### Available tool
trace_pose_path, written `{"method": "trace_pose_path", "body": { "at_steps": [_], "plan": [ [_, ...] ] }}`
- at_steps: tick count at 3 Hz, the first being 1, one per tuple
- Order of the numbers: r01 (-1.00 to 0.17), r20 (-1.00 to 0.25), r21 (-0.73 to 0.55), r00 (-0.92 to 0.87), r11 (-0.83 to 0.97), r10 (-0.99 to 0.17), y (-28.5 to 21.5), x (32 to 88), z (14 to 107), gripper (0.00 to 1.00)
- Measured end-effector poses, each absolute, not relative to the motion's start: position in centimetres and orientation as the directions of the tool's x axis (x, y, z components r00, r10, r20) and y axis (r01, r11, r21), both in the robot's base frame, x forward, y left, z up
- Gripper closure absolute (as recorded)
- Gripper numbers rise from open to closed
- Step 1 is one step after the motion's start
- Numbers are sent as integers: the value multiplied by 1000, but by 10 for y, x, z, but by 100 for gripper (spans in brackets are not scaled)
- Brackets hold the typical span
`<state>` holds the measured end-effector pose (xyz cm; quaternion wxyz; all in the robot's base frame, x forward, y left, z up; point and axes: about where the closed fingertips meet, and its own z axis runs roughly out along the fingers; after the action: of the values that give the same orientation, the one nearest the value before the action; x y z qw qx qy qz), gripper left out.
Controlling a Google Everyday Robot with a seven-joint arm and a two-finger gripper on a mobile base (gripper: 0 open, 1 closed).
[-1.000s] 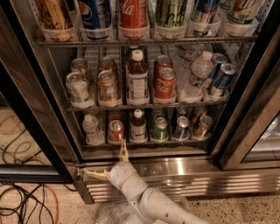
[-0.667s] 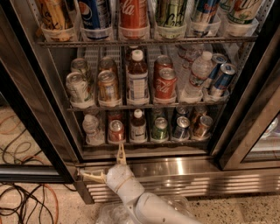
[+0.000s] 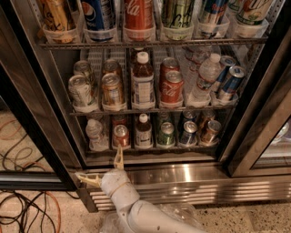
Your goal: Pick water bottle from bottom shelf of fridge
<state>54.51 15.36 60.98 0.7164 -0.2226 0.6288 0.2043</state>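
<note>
One water bottle (image 3: 94, 134) stands upright in the leftmost lane of the bottom shelf (image 3: 152, 149) of the fridge (image 3: 200, 174). Its long axis is vertical and its pale cap points up. No writing is legible on its clear, crinkled body.

Just right of the water bottle stands a red can (image 3: 121, 135), whose label is unreadable. Further right, in order:
- a dark-liquid bottle (image 3: 143, 132) with a white label, print too small to read
- a green can (image 3: 166, 134)
- a blue can (image 3: 188, 133)
- a copper-coloured can (image 3: 210, 131)

On the tier above the water bottle and to its right, two red Coca-Cola cans (image 3: 171, 86) show white script. A taller clear bottle (image 3: 205, 77) stands further right. On the top tier, a Pepsi can (image 3: 97, 13) sits almost directly above the water bottle, with a Coca-Cola can (image 3: 138, 12) beside it.

The gripper (image 3: 101, 164) is below the water bottle and slightly to its right, outside the shelf, in front of the steel sill. Its fingers are spread wide with nothing between them. One finger points up, ending just under the red can. The other points left. The gripper and the water bottle are apart.
</note>
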Motion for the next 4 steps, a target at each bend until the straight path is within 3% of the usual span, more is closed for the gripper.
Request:
{"method": "trace_pose_path", "body": {
  "at_steps": [1,2,3,4],
  "plan": [
    [-573,-992,-62,126,817,13,154,545,610,0],
    [-573,-992,-62,126,817,13,154,545,610,19],
    [-573,-992,-62,126,817,13,154,545,610,48],
    [-573,-992,-62,126,817,13,154,545,610,39]
  ]
}}
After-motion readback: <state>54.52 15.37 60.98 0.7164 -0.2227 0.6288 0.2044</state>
